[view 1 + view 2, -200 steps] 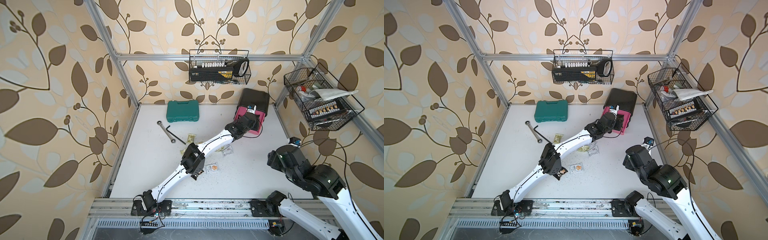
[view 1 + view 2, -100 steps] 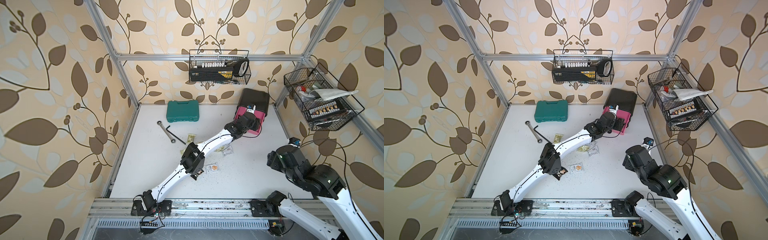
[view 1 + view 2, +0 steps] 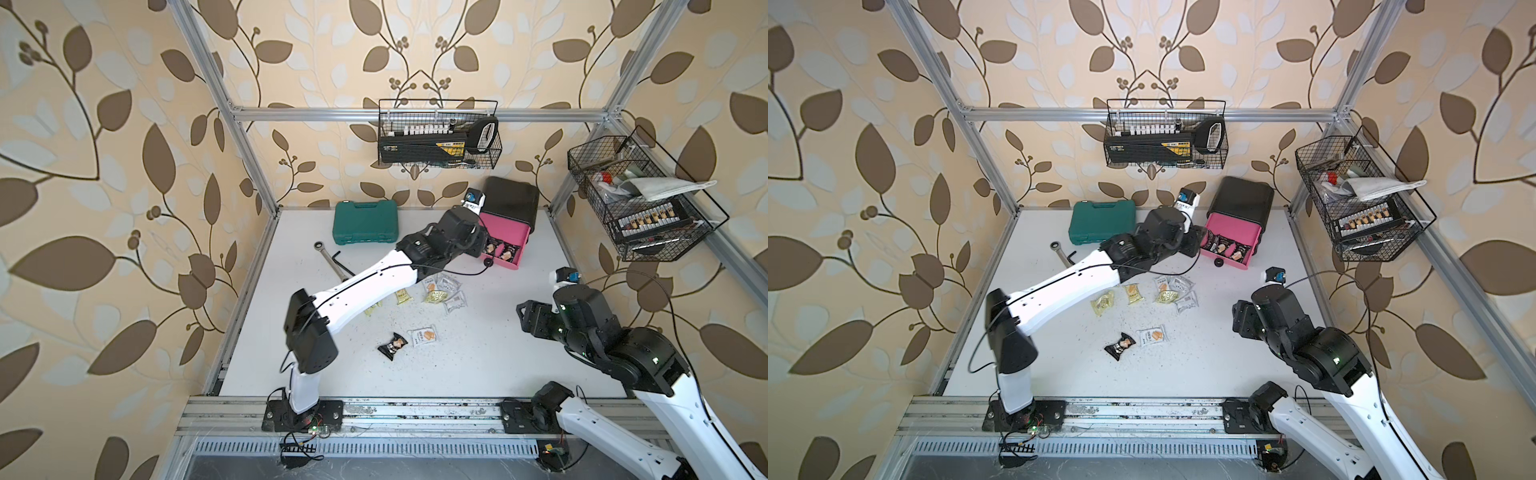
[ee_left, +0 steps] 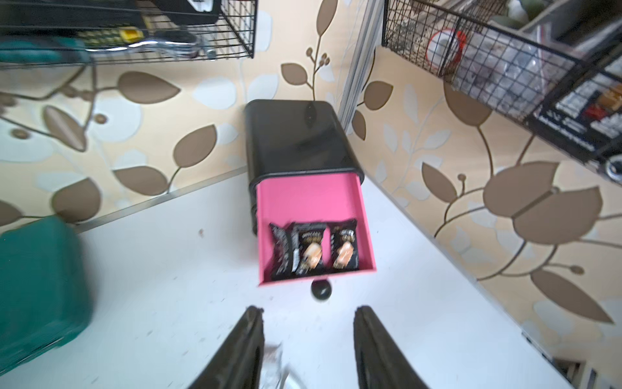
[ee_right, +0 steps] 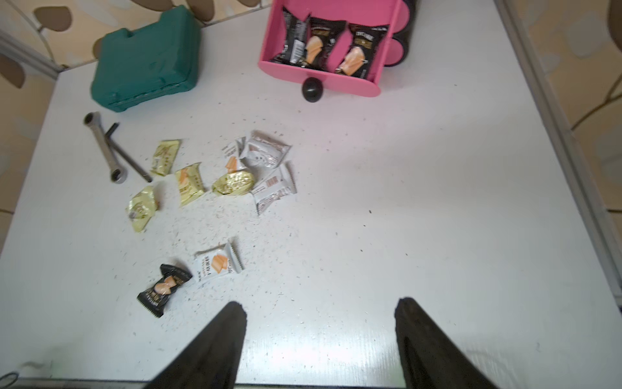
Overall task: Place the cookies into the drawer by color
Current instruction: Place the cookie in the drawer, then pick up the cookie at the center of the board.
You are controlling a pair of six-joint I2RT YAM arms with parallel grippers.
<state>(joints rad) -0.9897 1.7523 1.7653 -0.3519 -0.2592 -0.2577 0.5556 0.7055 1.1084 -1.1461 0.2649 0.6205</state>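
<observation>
Black cookies are grouped by color in the drawer, right of frame center — left tool held open and empty beside it, right tool likewise open.

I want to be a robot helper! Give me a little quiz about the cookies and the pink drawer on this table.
1. True or false: the open pink drawer holds only black cookies.
2. Pick one: how many black ones lie out on the table? A) none B) one C) three
3. Fill the blank: the closed tool case at the back of the table is coloured ____.

Key
1. True: three packets are inside, and all are black.
2. B: the lone black cookie lies beside a white one.
3. Green.
</observation>
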